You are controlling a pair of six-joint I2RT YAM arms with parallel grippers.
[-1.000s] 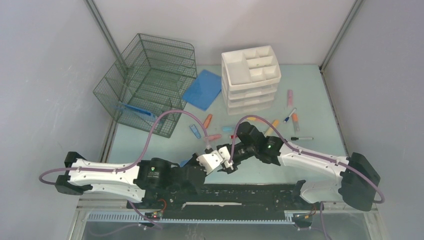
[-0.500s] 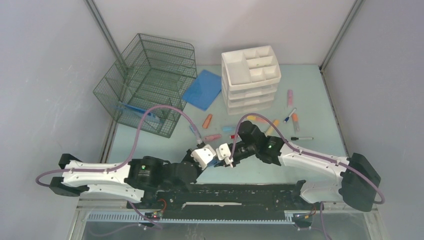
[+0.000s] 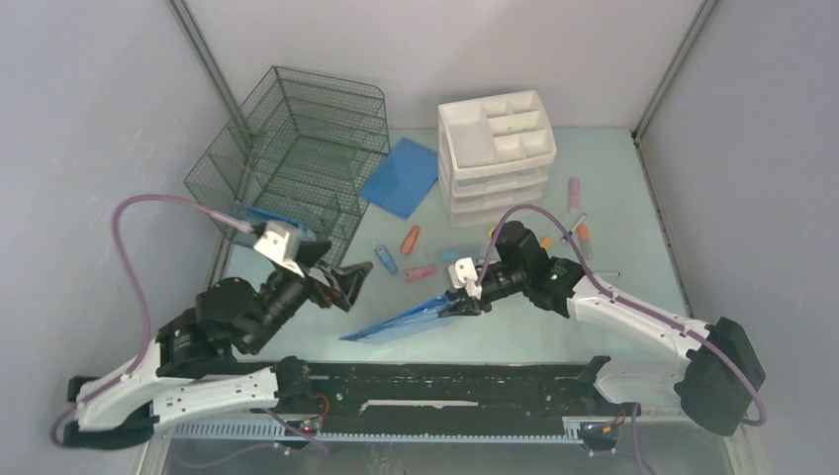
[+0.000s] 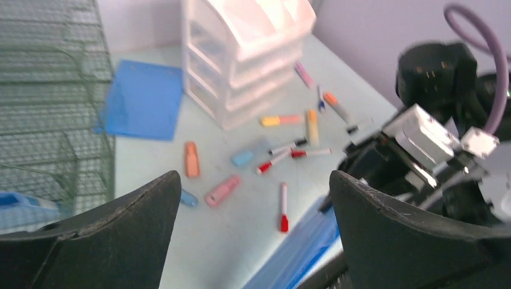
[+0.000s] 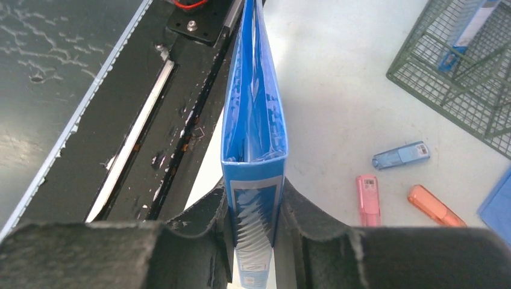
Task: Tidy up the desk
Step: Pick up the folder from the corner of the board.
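Gripping a blue folder (image 5: pixel 253 114) by its narrow end, the right hand (image 3: pixel 463 299) presses its 2 fingers (image 5: pixel 202 232) flat against both covers. The folder reaches from that hand toward the near edge of the surface (image 3: pixel 633 188), with its free end just short of the black rail (image 5: pixel 150 90). I cannot tell whether that end rests on anything. The left hand (image 3: pixel 348 285) hangs above the left side of the surface, fingers wide apart and nothing between them, just in front of the wire rack (image 3: pixel 297 148) in the far left corner.

The pale mint surface also carries a white drawer unit (image 3: pixel 495 148) at the far edge. A flat blue sheet (image 3: pixel 401 176) lies between the rack and the drawers. Loose markers and highlighters (image 3: pixel 420 272) lie scattered across the middle and right.

The step in hand looks like carrying the folder to 1 of the rack's trays. The grip sits at 1 end only, so the long free end will probably sag and swing. Lifting it well clear of the rail and the highlighters before turning should keep it from catching. Turning the folder flat and level with a tray opening, and sliding it in free end first, should ease it home. The open left hand is well placed to steady that free end, or should stay out of the path.
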